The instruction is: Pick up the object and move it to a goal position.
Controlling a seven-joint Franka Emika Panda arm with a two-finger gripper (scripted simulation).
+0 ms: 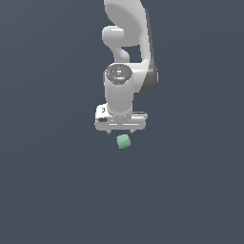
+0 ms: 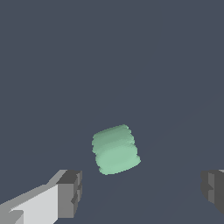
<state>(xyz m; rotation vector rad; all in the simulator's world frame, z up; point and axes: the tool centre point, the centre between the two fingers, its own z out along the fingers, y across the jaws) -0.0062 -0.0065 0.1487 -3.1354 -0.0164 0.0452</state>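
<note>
Grey-tipped white fingers of the white gripper spread wide, holding nothing | small matte mint-green cube on the dark grey-blue desk, ahead of the gap between the fingers, touching neither | exterior view: cube just below gripper

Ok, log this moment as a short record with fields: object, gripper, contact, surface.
object: mint-green cube, lying on the floor, turned askew to the fingers
gripper: white gripper above the cube, pointing down, open
fingers: dark pads spread wide, one on each side of the cube in the wrist view
contact: none visible; gaps show on both sides of the cube
surface: plain dark grey floor
goal marker: none visible
</note>
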